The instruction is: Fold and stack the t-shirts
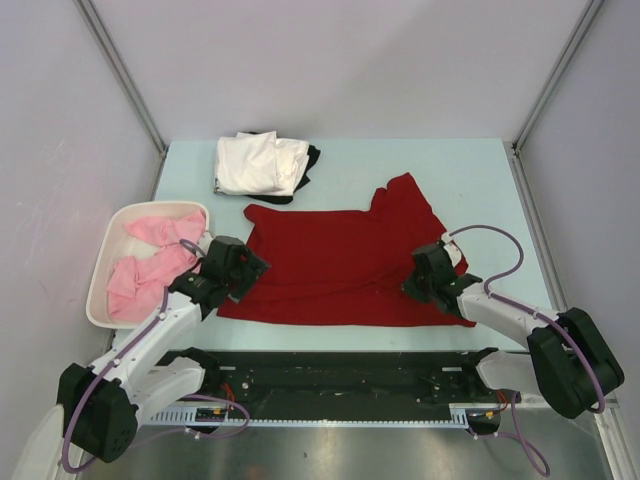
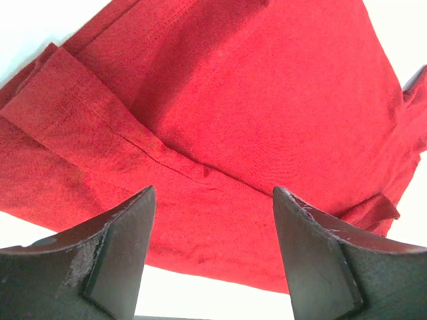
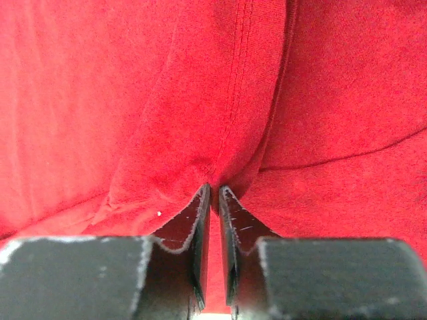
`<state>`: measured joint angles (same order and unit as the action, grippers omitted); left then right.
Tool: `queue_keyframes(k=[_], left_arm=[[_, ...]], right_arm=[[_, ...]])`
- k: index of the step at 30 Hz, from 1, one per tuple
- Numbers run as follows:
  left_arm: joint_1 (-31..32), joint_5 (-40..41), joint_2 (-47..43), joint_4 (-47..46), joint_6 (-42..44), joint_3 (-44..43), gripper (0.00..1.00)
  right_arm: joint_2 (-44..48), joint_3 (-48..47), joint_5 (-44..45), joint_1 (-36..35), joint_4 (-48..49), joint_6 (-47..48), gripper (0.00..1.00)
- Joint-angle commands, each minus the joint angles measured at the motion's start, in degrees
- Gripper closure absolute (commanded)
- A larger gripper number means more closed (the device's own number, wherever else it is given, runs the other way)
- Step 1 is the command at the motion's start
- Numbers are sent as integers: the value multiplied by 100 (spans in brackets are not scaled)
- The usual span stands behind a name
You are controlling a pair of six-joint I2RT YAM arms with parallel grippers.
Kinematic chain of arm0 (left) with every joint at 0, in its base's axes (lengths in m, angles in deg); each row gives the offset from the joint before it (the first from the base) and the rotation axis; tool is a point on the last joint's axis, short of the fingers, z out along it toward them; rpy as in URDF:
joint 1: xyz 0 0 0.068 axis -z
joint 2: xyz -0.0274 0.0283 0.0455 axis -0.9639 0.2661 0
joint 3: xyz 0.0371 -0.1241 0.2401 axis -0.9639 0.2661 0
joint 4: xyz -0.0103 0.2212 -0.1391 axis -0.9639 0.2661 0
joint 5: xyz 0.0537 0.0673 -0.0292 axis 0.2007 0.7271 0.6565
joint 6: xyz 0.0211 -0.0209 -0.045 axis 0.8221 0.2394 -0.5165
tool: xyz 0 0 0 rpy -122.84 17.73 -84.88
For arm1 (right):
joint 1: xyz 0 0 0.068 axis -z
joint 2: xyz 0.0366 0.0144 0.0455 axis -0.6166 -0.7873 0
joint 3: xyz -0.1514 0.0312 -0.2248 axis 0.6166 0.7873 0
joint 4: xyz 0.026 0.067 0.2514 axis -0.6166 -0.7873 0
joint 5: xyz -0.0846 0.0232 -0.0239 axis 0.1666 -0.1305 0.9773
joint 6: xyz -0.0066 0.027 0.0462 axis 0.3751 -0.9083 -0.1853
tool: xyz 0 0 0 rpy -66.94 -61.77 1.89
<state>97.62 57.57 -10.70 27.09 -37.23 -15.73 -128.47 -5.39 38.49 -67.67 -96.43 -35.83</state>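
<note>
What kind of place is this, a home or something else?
Probably a laboratory robot cell: plain grey walls with metal posts enclose a pale table, and a left arm and right arm work on a red t-shirt.

The dark red t-shirt (image 1: 340, 265) was matt knit cloth, the basket (image 1: 160, 207) smooth plastic, and the left gripper (image 2: 213, 191) had matt, scuffed fingers (image 2: 123, 253).

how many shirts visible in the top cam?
4: dark red shirt spread mid-table, white shirt folded at the far edge, black shirt mostly hidden under it, pink shirt in the basket. Either pile may hide more.
</note>
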Motion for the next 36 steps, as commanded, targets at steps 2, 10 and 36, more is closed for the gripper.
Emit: queue_keyframes(k=[2,10,36], left_arm=[[-55,38,19,-107,19,64,25],[-72,38,37,-133,36,56,25],[-187,-41,2,-256,431,152,26]], right_arm=[[12,4,81,-45,321,-99,96],[-233,-364,2,-37,725,33,100],[-376,-1473,652,-116,1941,1675,0]])
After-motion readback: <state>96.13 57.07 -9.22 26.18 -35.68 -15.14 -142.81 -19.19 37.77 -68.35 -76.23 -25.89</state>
